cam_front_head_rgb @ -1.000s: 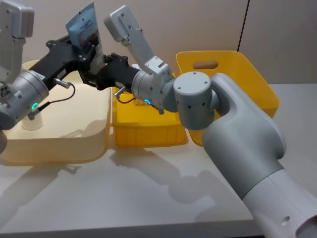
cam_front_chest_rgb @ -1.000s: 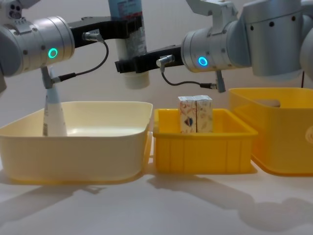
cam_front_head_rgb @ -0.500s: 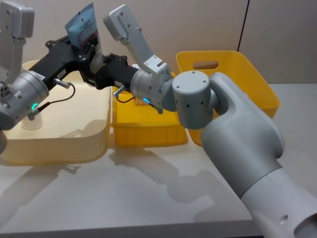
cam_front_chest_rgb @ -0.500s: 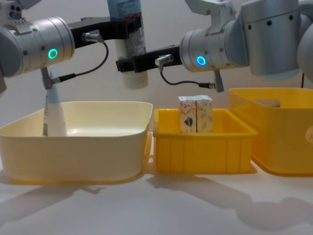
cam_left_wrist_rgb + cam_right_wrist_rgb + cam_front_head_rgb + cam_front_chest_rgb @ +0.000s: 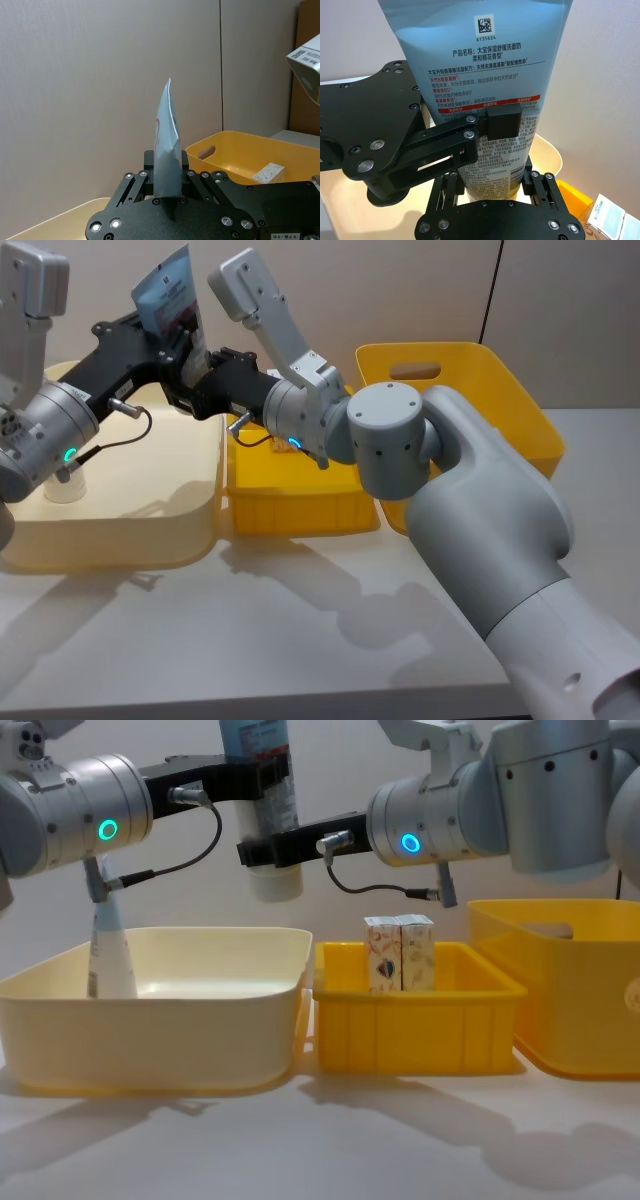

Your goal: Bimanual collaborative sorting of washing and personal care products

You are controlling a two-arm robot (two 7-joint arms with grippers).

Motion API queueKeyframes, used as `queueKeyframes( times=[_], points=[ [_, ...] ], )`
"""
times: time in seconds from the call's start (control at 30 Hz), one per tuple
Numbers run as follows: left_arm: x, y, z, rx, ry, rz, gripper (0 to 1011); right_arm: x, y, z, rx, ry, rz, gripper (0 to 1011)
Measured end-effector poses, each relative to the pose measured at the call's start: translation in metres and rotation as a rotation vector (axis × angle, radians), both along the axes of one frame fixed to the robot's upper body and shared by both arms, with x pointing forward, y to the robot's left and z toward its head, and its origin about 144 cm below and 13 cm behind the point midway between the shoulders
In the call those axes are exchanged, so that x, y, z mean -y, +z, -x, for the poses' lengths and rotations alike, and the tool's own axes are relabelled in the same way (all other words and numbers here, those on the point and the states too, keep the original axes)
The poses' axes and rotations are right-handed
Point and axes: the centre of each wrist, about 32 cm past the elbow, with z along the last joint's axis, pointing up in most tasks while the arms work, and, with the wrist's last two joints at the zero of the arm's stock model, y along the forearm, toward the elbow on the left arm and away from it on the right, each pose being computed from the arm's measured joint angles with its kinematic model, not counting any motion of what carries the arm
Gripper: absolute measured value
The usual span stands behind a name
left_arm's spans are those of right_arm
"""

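A pale blue squeeze tube (image 5: 262,800) hangs upright in the air above the cream bin (image 5: 180,1020), cap down and crimped end up. My left gripper (image 5: 262,775) is shut on its upper body; its finger pad (image 5: 502,122) presses the printed face of the tube (image 5: 480,75). My right gripper (image 5: 268,850) is shut on the same tube lower down, just above the cap. In the head view the tube (image 5: 165,295) sits between both grippers at the back left. A second tube (image 5: 110,955) stands in the cream bin. Two patterned cartons (image 5: 400,952) stand in the small yellow bin (image 5: 410,1030).
A large yellow bin (image 5: 560,990) stands to the right of the small one, with a carton (image 5: 269,171) lying inside. The three bins line the table's far side, and bare tabletop (image 5: 250,620) lies in front of them. A wall closes the back.
The right gripper has closed further on the tube. The tube and the left gripper hold their place.
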Motion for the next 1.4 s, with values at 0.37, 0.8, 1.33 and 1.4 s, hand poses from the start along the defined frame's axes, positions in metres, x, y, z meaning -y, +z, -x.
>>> queueKeyframes(
  times=[0.37,0.8,1.33,1.4],
  points=[
    [0.0000,0.0000,0.0000,0.000,0.000,0.000,256,-0.0002,0.0000,-0.0001,0.000,0.000,0.000,605],
    [0.0000,0.0000,0.0000,0.000,0.000,0.000,256,-0.0004,0.0000,0.0000,0.000,0.000,0.000,605],
    [0.0000,0.0001,0.0000,0.000,0.000,0.000,256,-0.0004,0.0000,0.0000,0.000,0.000,0.000,604],
    [0.0000,0.0000,0.0000,0.000,0.000,0.000,256,-0.0004,0.0000,0.0000,0.000,0.000,0.000,604]
  ],
)
